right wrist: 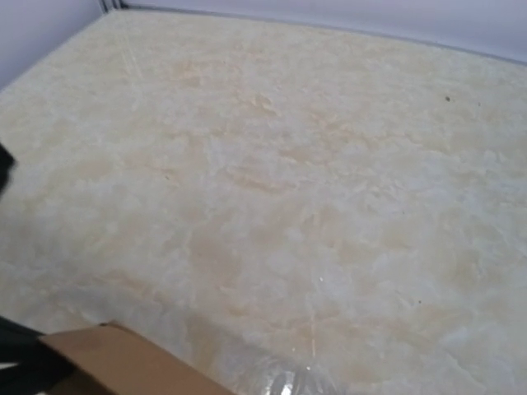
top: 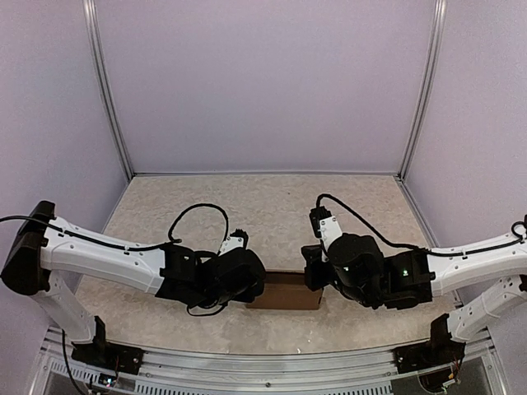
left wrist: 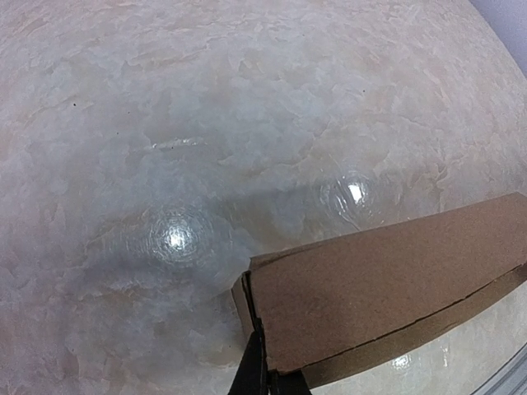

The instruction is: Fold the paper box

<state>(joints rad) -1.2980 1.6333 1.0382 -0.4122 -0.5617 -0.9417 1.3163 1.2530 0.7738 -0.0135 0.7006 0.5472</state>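
Observation:
The paper box [top: 285,290] is a slim brown carton lying flat on the table between my two wrists. In the left wrist view the paper box [left wrist: 387,280] fills the lower right, and my left gripper [left wrist: 270,377] has its dark fingers [left wrist: 251,374] pinched close together on the carton's near end edge. In the top view my left gripper [top: 257,286] sits at the carton's left end and my right gripper [top: 311,278] at its right end, both fingers hidden under the wrists. The right wrist view shows only a carton corner [right wrist: 115,362]; its own fingers are out of frame.
The table is a pale marbled surface [top: 272,214] enclosed by lilac walls with metal corner posts [top: 107,90]. A metal rail [top: 263,362] runs along the near edge by the arm bases. A dark part of the other arm shows at the right wrist view's left edge [right wrist: 16,358].

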